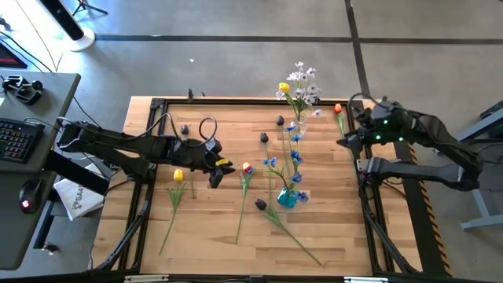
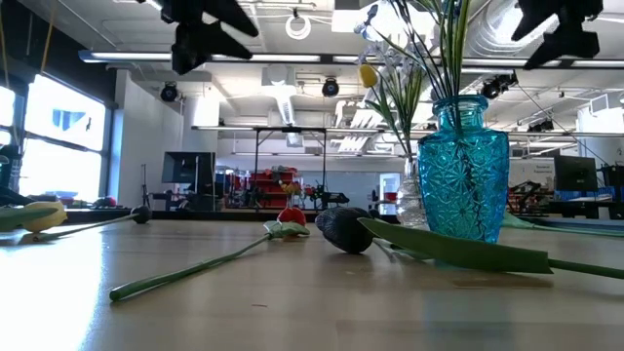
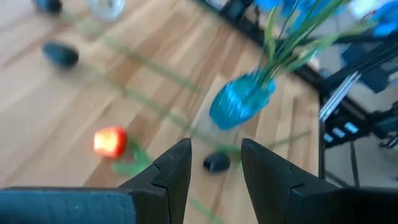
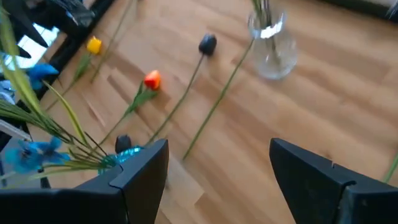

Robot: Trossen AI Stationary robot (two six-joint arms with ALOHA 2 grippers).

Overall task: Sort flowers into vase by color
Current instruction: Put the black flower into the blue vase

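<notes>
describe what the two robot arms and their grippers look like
Both arms are dark, near black, built of chunky jointed segments. The left arm has thin black cables looping beside it; the right arm shows a small green light on its wrist. The left gripper and the right gripper each have two flat, angular black fingers with stepped inner edges.

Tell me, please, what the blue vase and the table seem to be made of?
Blue vase: probably glass, translucent turquoise, glossy, with a pressed star pattern; the stems show through it. Table: wood, pale planks with visible grain and seams, smooth with a slight sheen.
</notes>
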